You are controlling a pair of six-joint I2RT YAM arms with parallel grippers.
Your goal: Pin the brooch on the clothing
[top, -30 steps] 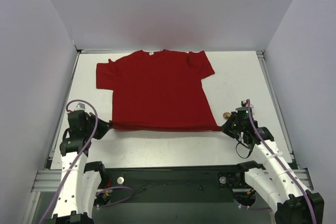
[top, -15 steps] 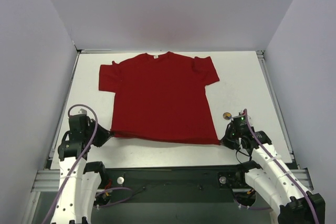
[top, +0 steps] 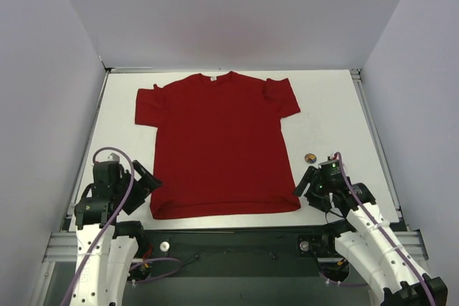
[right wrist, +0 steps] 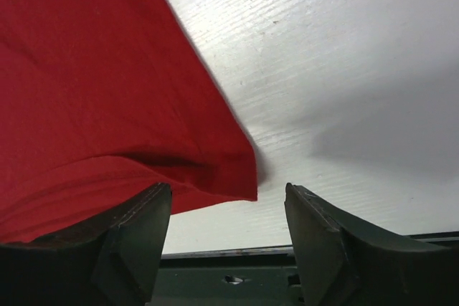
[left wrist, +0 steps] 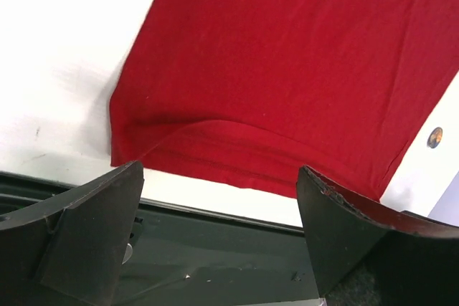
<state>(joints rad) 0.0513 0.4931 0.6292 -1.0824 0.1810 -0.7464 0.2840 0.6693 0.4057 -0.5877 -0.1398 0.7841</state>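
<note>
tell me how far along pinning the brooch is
Done: the red T-shirt lies spread flat on the table. In hand: nothing; the left hand and right hand are open at its near hem corners. Left: the brooch lies loose beside the red T-shirt, not yet picked up or pinned.

- A red T-shirt lies spread flat on the white table, with its neck at the far side.
- A small round brooch sits on the bare table, just right of the T-shirt.
- The left gripper is beside the hem's left corner.
- The right gripper is beside the hem's right corner, near the brooch.
</note>
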